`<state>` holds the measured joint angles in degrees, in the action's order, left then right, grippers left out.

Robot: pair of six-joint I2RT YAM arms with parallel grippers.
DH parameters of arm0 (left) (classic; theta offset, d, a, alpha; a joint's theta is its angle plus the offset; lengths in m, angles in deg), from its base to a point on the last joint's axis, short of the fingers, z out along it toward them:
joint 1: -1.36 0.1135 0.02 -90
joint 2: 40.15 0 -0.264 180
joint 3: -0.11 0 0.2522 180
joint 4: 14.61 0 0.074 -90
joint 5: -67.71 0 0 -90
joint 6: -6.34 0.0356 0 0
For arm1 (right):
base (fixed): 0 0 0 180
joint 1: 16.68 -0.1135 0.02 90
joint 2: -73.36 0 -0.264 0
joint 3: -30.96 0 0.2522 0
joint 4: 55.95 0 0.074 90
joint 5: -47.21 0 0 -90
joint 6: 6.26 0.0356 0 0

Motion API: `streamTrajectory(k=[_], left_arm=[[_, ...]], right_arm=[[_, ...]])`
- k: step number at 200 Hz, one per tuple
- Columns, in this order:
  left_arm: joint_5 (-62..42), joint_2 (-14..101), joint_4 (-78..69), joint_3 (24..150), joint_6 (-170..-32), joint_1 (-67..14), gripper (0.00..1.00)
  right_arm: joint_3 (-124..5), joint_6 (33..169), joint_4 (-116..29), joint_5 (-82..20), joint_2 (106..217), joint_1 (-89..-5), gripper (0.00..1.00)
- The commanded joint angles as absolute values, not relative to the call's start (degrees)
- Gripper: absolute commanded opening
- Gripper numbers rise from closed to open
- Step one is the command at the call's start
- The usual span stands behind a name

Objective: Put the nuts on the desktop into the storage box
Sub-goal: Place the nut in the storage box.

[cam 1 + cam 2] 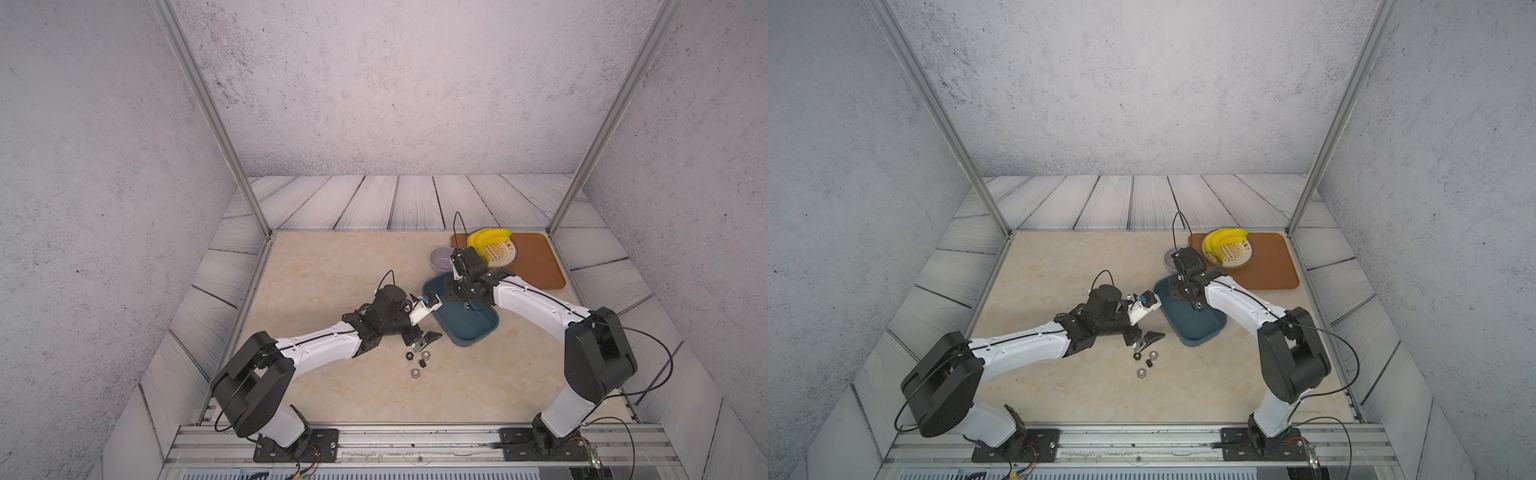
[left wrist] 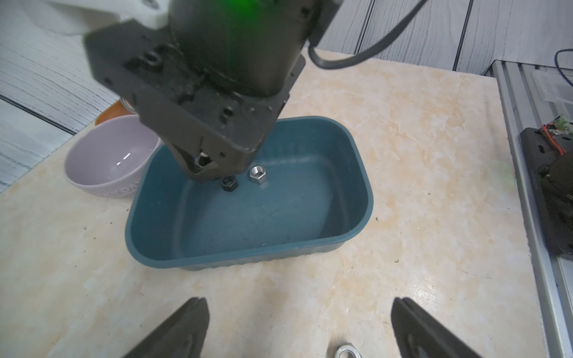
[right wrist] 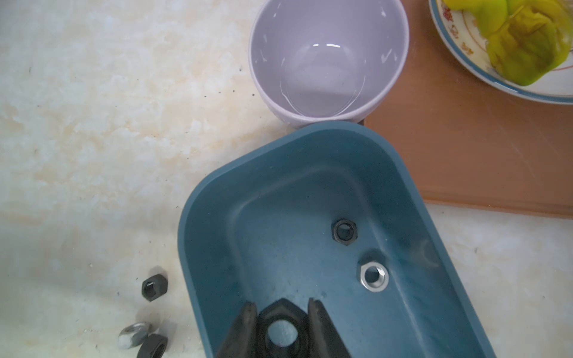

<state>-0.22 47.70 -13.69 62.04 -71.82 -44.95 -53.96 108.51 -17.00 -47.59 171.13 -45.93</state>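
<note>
The right end effector (image 3: 281, 310) is closed narrowly on a black nut (image 3: 269, 313), held over the storage box (image 3: 279, 254), where two more nuts (image 3: 374, 276) lie on its floor. The left end effector (image 2: 298, 301) gapes wide above the desk (image 2: 403, 155), just beside four loose nuts (image 1: 414, 372).

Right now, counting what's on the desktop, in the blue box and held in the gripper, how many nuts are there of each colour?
Black nuts: 4
Silver nuts: 3
Total: 7
</note>
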Motion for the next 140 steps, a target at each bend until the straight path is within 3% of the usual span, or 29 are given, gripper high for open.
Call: streamTrajectory(k=[1,140], left_arm=[[-1.22,48.73,-13.56,63.09,-71.51,-45.05,0.98],[-4.05,46.60,-17.48,59.84,-72.88,-45.00,0.98]], right_arm=[[-55.53,107.70,-19.45,-49.64,173.63,-45.15,0.30],[-59.06,107.93,-26.27,-53.83,187.10,-42.70,0.30]])
